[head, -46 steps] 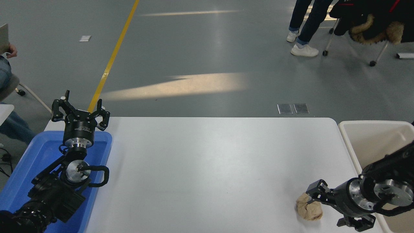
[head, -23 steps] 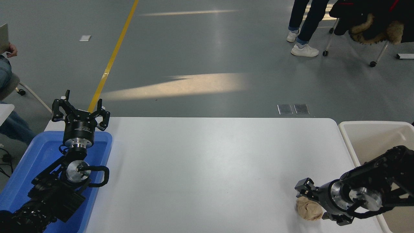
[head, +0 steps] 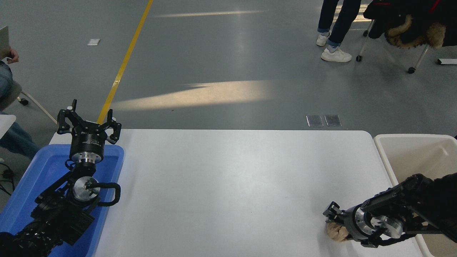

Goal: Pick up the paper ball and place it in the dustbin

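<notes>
Nearest the camera, at the table's near right corner, the right gripper (head: 334,217) is down on the paper ball (head: 335,232). Its body covers most of the wad; only the tan left portion shows, resting on the white table (head: 232,185). Whether the fingers are clamped on the paper or merely around it cannot be told from this angle. The right arm crosses over the near left wall of the dustbin (head: 410,153), which stands just beside the table's right edge, its cream interior visible behind the arm.

At the lower left, the left gripper (head: 88,123) is parked above the far end of the blue tray (head: 43,171), fingers spread apart and holding nothing.

Beyond the table: grey floor with a yellow line (head: 125,62), a person's legs in white shoes (head: 334,35) at upper right beside a wheeled chair draped with a dark coat (head: 410,25), and a seated person (head: 7,89) at the left edge.
</notes>
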`<state>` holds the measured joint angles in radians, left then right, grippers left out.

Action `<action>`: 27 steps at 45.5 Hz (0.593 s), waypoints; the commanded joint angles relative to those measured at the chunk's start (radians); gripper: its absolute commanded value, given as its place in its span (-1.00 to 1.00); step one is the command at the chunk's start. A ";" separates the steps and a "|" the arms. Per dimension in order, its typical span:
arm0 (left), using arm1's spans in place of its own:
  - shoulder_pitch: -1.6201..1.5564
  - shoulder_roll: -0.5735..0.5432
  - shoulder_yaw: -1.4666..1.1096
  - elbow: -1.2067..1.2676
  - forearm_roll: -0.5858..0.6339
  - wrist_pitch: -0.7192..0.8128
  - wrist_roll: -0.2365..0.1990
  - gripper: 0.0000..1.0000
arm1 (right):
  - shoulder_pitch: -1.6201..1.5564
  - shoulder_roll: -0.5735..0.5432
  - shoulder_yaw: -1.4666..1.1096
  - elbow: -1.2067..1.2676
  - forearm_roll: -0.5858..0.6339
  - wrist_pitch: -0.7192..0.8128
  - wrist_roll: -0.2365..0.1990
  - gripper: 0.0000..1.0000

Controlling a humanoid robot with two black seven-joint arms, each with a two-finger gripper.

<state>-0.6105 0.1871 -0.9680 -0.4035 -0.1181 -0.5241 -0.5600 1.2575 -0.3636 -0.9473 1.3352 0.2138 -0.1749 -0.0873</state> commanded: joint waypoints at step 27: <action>0.000 0.000 0.002 0.000 0.000 -0.001 0.000 0.98 | 1.040 -0.273 -0.373 0.410 -0.071 0.527 -0.003 -1.00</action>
<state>-0.6105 0.1872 -0.9679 -0.4035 -0.1181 -0.5243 -0.5597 1.8243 -0.5871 -1.1145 1.6581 0.1538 0.0292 -0.0904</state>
